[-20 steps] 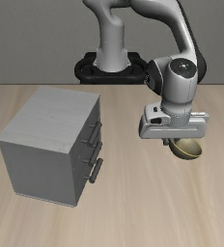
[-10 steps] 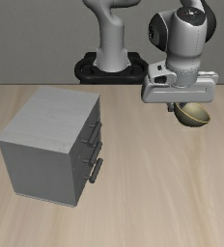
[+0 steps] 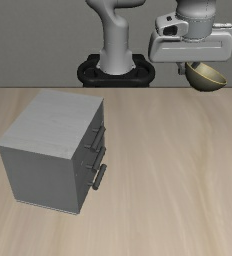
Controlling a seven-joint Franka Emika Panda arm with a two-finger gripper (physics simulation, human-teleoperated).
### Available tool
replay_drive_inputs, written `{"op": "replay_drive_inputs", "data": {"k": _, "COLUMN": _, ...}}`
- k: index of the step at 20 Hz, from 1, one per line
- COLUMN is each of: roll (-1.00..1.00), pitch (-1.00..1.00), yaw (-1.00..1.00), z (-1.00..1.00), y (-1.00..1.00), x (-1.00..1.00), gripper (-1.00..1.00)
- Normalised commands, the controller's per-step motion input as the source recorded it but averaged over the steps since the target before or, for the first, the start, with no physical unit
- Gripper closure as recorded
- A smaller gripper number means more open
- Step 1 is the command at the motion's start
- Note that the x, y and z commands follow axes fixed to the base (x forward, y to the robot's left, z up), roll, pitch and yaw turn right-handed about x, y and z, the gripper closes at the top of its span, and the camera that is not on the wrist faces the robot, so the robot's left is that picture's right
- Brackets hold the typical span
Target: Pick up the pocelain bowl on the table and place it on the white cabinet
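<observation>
A robot arm's pincer (image 3: 192, 65) hangs high at the upper part of the exterior view's right, well above a pale wooden tabletop (image 3: 178, 185). It is closed on the rim of a brownish porcelain bowl (image 3: 208, 78), which tilts beneath it in the air, clear of the tabletop. The fingertips themselves are mostly hidden behind the pincer's white body and the bowl. A grey-white cabinet (image 3: 53, 140) with drawer handles (image 3: 99, 160) on its front stands on the tabletop at the exterior view's left, well apart from the bowl. Its flat top is bare.
</observation>
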Motion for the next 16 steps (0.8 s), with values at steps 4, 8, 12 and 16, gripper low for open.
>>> {"op": "replay_drive_inputs", "data": {"k": 4, "roll": 0.0, "pitch": 0.0, "yaw": 0.0, "z": 0.0, "y": -1.0, "x": 0.0, "gripper": 1.0}}
{"op": "replay_drive_inputs", "data": {"k": 8, "roll": 0.0, "pitch": 0.0, "yaw": 0.0, "z": 0.0, "y": -1.0, "x": 0.0, "gripper": 1.0}}
{"op": "replay_drive_inputs", "data": {"k": 12, "roll": 0.0, "pitch": 0.0, "yaw": 0.0, "z": 0.0, "y": -1.0, "x": 0.0, "gripper": 1.0}}
{"op": "replay_drive_inputs", "data": {"k": 16, "roll": 0.0, "pitch": 0.0, "yaw": 0.0, "z": 0.0, "y": -1.0, "x": 0.0, "gripper": 1.0}}
